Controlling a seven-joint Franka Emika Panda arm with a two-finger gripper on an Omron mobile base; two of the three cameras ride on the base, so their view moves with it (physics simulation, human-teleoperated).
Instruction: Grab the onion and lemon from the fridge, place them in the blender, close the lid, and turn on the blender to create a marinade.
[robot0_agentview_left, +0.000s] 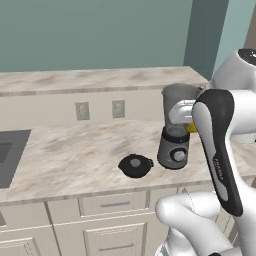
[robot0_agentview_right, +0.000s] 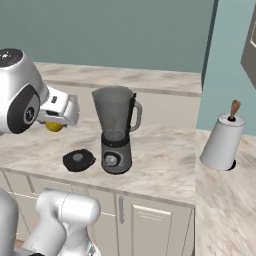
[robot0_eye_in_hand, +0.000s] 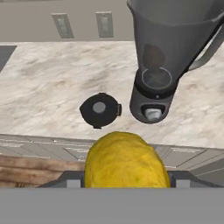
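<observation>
With lemon (robot0_eye_in_hand: 126, 161) clamped in gripper (robot0_eye_in_hand: 126, 183), step in hand reads as carry to blender (robot0_agentview_left: 175, 131).

Left base view: arm hides most of lemon, yellow sliver beside jar; lid (robot0_agentview_left: 135, 165) flat on counter (robot0_agentview_left: 70, 150), near blender base.

Right base view: lemon under hand, left of open jar, short of mouth.

Hand view: lemon close, fingertips barely visible. Dark shape low in jar, maybe onion, unclear.

Next, by judgement: lift over rim, release.
</observation>
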